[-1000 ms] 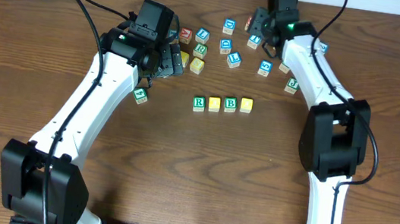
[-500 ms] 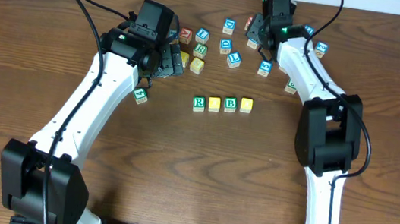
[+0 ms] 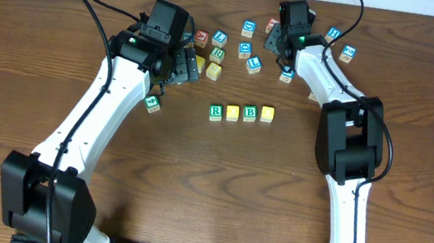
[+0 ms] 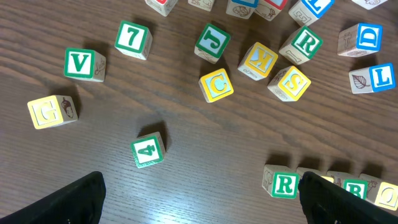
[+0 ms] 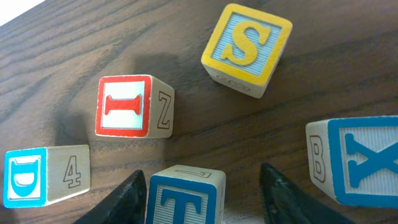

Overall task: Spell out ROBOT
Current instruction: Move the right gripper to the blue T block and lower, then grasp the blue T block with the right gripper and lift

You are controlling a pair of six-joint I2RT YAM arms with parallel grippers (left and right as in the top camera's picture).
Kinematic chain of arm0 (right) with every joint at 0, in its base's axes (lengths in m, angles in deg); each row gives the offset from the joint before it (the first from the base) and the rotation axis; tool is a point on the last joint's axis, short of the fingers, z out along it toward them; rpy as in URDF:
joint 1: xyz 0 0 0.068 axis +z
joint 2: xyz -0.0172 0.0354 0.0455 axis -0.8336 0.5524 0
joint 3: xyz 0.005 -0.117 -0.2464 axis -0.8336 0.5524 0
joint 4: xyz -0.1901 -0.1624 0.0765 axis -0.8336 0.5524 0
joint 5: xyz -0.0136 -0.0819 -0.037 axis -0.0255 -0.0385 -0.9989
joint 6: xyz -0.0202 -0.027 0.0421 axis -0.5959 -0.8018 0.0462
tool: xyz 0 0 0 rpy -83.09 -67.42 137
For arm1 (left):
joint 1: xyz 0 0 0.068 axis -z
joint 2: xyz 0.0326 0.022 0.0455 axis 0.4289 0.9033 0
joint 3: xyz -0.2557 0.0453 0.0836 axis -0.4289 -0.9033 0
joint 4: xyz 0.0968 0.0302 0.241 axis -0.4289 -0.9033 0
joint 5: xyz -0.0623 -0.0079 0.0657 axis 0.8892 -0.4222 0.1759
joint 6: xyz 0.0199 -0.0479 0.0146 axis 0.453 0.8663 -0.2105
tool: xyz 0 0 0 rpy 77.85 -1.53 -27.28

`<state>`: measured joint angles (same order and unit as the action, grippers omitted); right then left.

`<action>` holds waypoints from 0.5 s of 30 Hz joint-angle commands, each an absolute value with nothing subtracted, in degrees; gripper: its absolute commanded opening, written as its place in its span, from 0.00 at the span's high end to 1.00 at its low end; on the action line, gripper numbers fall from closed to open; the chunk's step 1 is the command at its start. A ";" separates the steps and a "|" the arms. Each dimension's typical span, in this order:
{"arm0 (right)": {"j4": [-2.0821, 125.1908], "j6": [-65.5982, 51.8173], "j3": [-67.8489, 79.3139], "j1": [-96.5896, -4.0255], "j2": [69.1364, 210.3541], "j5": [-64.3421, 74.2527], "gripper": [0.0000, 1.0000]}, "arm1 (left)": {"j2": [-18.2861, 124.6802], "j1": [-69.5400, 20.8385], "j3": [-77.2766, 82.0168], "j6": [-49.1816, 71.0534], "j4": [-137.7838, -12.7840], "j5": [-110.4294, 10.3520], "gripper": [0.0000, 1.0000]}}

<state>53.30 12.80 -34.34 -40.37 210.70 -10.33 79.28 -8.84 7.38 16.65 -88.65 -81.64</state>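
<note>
Jaws apart, the right gripper [image 5: 200, 177] straddles the blue-bordered wooden T cube [image 5: 185, 202], judged the last letter for the four-cube row [image 3: 241, 113]; the left gripper [image 4: 202, 193] hangs wide open.

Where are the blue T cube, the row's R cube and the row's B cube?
blue T cube [image 5: 184, 204], right wrist view, on its lettered top face.
row's R cube [image 3: 216, 112], overhead view, on its top face.
row's B cube [image 3: 250, 113], overhead view, on its top face.

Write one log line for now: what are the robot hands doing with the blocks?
left gripper: open, empty | right gripper: open, around blue T block | row: R block, yellow block, B block, last yellow block
</note>
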 commanded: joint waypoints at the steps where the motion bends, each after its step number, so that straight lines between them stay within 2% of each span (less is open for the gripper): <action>1: 53.24 13.24 -35.00 -40.37 211.64 -10.16 0.59 | 78.10 -9.15 8.12 16.32 -88.80 -81.99 0.02; 11: 54.90 10.60 -35.02 -40.40 211.40 -10.05 0.71 | 78.10 -9.15 8.12 16.32 -88.80 -81.99 0.02; 15: 55.40 8.65 -35.02 -40.53 210.20 -10.03 0.71 | 78.10 -9.15 8.12 16.32 -88.80 -81.99 0.02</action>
<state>54.88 11.29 -34.34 -40.37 210.70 -9.98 79.28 -8.84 7.38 16.65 -88.65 -81.64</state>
